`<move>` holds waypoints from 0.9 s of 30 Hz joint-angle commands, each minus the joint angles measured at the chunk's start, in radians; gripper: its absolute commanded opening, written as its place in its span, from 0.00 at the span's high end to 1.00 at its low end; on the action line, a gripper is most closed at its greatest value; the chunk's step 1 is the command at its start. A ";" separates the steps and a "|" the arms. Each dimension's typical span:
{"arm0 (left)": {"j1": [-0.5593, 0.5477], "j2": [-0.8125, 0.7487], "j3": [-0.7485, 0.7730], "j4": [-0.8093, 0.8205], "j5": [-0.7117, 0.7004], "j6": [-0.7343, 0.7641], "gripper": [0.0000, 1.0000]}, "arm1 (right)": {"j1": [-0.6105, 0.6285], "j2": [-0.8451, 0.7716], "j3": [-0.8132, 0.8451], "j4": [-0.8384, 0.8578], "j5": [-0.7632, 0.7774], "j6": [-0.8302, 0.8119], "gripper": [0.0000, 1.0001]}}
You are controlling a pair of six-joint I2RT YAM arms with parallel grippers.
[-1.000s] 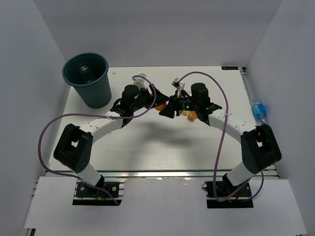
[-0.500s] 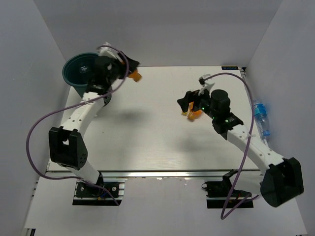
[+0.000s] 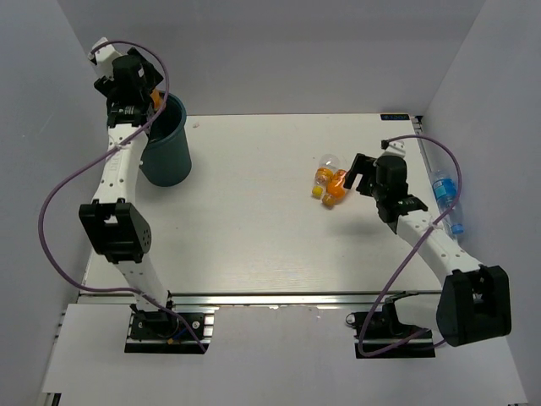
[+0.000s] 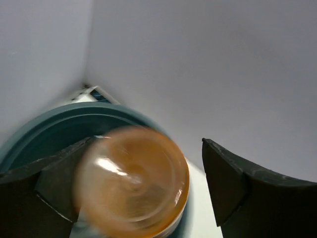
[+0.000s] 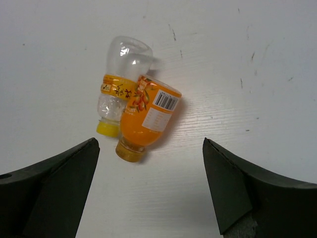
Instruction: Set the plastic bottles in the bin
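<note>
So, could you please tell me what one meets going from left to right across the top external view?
The teal bin → orange yellow-capped bottle → right gripper → blue-labelled clear bottle.

A robotics lab test cell — white tabletop (image 3: 254, 245) boxed in by plain pale wall panels (image 3: 34, 169) at left, back and right, aluminium extrusion rail (image 3: 279, 298) along the lower edge, two arm bases (image 3: 165, 326) bolted there, purple cables (image 3: 40, 233) looping free.
</note>
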 commanded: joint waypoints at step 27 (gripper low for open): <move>-0.065 -0.390 -0.447 -0.050 0.312 0.020 0.02 | -0.007 0.474 0.218 0.029 0.024 0.411 0.19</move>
